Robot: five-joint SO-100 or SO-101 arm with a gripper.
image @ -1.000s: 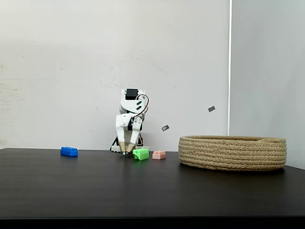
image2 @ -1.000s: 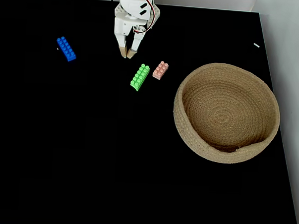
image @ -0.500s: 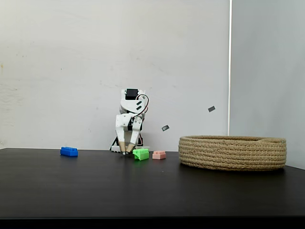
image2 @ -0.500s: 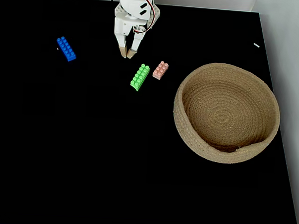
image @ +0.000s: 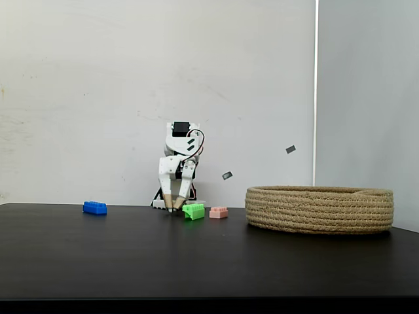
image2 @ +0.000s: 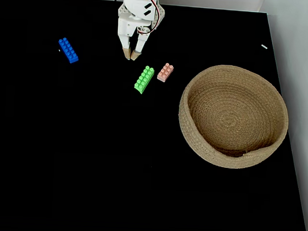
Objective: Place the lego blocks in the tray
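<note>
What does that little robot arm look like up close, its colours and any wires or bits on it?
The arm is made of white plastic parts with a black boxy motor on top. A thin red and dark cable loops along its side. Its gripper has two slim white fingers ending in tan, beige-coloured tips. A few dark slots mark the white shell.
</note>
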